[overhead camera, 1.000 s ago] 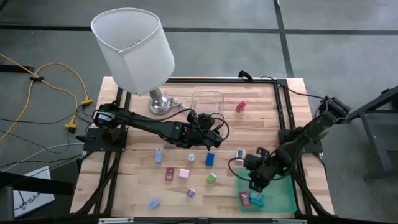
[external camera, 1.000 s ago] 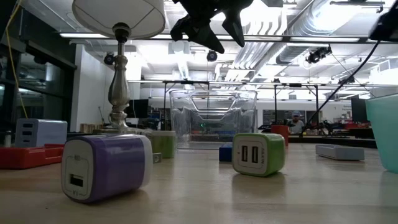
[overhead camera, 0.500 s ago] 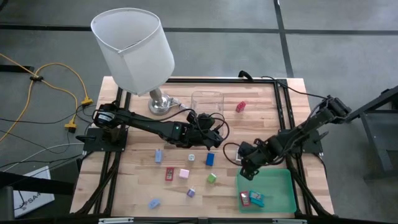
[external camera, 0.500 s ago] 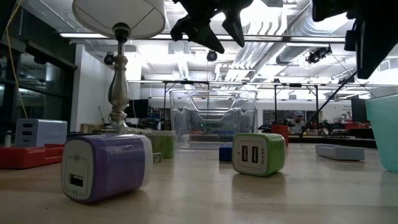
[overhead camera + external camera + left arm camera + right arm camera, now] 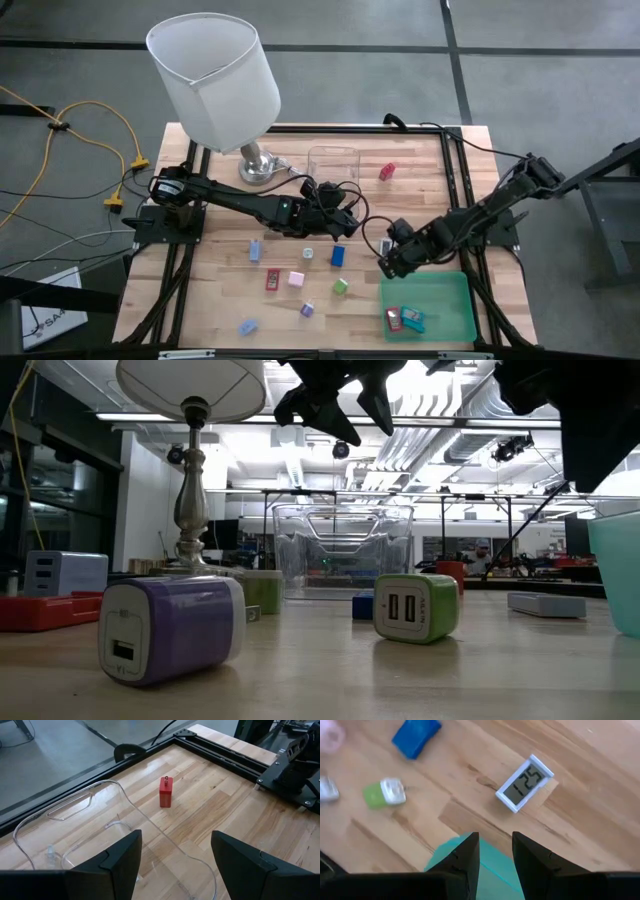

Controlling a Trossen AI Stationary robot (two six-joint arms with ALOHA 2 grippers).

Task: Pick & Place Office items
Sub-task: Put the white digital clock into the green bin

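Right end effector (image 5: 384,262) hovers mid-desk by the green tray's (image 5: 450,300) far-left corner, fingers (image 5: 465,854) slightly parted, empty; small clock (image 5: 525,783) lies just beyond them; left end effector (image 5: 338,228) mid-desk next to the clear box (image 5: 333,162), open, empty; red piece (image 5: 166,791) alone toward far edge, bare wood around it; two pieces in tray (image 5: 404,320), colours probably red and blue; other office items (image 5: 300,279) scattered toward the near-left; lamp (image 5: 215,75) hides the far-left corner.
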